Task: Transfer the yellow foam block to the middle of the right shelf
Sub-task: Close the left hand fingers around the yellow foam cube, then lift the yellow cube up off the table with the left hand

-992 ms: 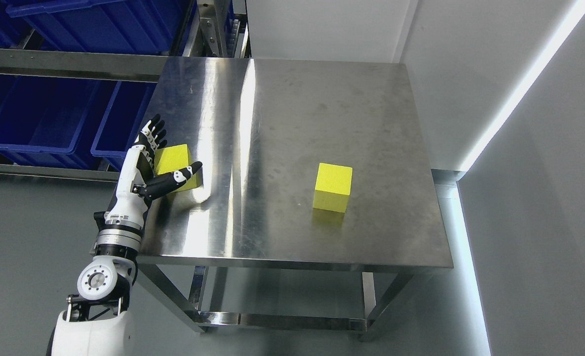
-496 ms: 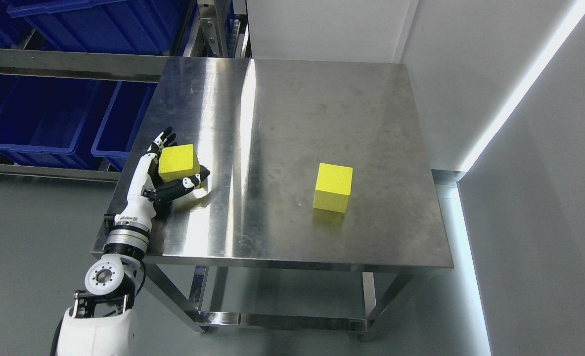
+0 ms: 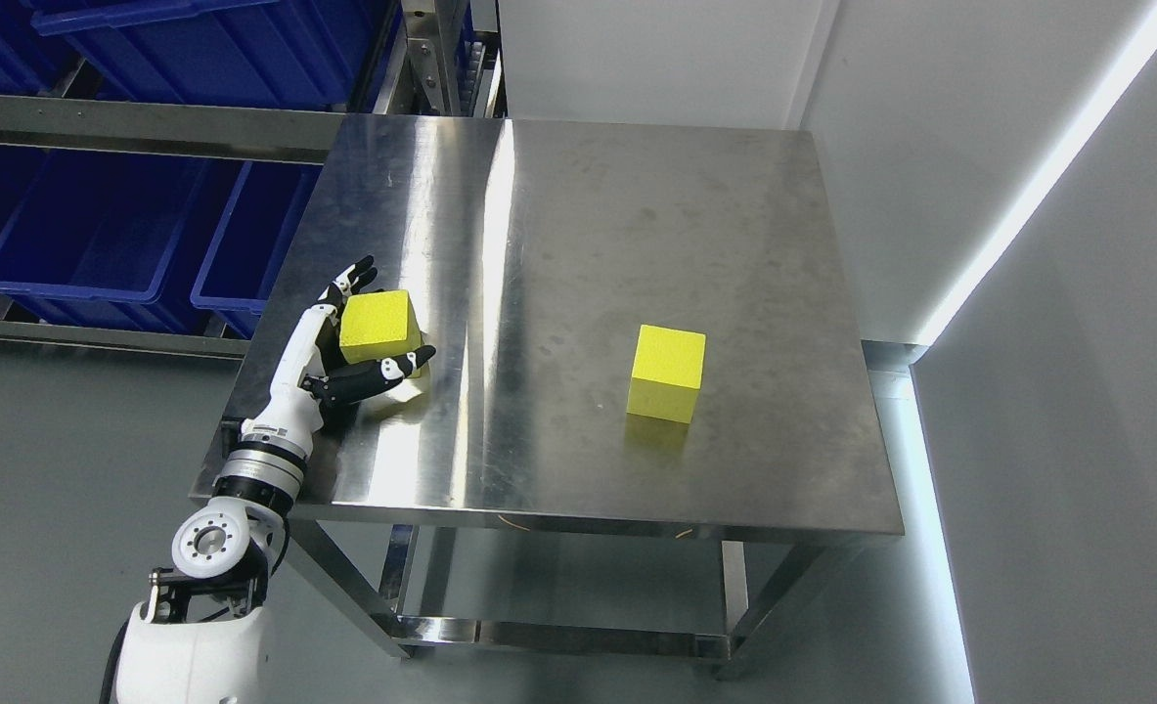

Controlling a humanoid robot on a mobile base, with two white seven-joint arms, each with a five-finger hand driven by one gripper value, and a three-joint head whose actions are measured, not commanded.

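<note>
Reaching in from the lower left, the left hand (image 3: 348, 337) clasped a yellow foam block (image 3: 377, 322) between thumb and fingers near the left edge of the steel table (image 3: 637, 205). A second yellow block (image 3: 668, 373) sat well apart, right of the table's middle.

A yellow foam block (image 3: 376, 326) sits near the left edge of the steel table (image 3: 637, 225), a cube with a finely textured top face, turned slightly askew to the table's edges. Its left side rests against the left hand (image 3: 348, 342) and a thumb crosses its lower front. A second yellow block (image 3: 668, 373) of the same look stands alone on the table, right of its middle, well apart from the first.
</note>
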